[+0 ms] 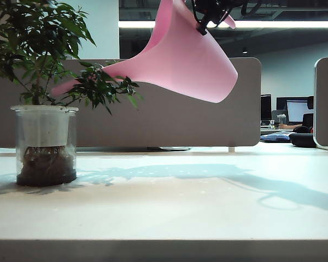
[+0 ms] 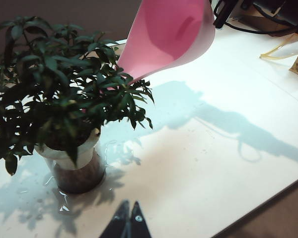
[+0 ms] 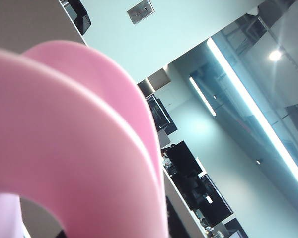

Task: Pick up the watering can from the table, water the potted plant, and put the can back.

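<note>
The pink watering can (image 1: 180, 60) hangs tilted in the air above the white table (image 1: 180, 202). Its thin spout (image 1: 71, 84) slants down to the left into the leaves of the potted plant (image 1: 38, 49). My right gripper (image 1: 205, 24) is shut on the can's handle at the top. In the right wrist view the pink handle (image 3: 64, 139) fills the left side and the fingers are hidden. The plant stands in a clear glass jar (image 1: 45, 144) at the left. My left gripper (image 2: 129, 204) is shut and empty, high over the table in front of the plant (image 2: 54, 94), with the can (image 2: 164, 34) beyond it.
A grey partition (image 1: 208, 120) runs along the table's far side, with a second panel (image 1: 327, 103) at the right. Monitors and a desk (image 1: 295, 109) lie beyond. Cables and a clear wrapper (image 2: 288, 47) sit at the far corner. Shiny wet patches (image 2: 64, 203) surround the jar.
</note>
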Controlling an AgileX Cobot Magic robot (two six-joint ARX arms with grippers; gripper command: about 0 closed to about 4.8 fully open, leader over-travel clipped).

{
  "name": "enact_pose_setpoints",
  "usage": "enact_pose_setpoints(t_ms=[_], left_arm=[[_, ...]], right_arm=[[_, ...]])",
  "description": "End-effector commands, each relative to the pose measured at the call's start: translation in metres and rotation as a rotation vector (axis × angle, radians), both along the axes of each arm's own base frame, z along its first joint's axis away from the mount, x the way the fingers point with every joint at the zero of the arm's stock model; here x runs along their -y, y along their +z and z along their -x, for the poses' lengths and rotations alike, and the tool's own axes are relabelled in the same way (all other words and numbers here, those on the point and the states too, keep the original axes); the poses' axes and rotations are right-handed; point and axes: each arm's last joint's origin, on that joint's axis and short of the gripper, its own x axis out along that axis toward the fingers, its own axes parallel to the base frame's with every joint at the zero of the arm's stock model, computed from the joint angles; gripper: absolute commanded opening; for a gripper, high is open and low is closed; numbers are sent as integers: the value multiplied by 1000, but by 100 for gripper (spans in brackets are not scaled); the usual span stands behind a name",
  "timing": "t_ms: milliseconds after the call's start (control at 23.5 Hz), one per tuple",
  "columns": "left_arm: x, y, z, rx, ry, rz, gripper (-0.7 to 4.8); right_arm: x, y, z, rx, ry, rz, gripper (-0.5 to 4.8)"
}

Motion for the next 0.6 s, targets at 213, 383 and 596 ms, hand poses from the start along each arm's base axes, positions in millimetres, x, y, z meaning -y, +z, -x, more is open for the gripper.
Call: enact_pose_setpoints(t_ms=[213, 383, 596], left_arm=[[0, 2, 1, 11, -7, 6, -5], [0, 2, 1, 11, -7, 6, -5], [0, 2, 1, 11, -6, 6, -5]], right_arm=[[4, 18, 4, 63, -35, -93, 111], [14, 16, -1, -15, -87, -260, 112], [38, 4, -12, -197, -95, -490, 111]])
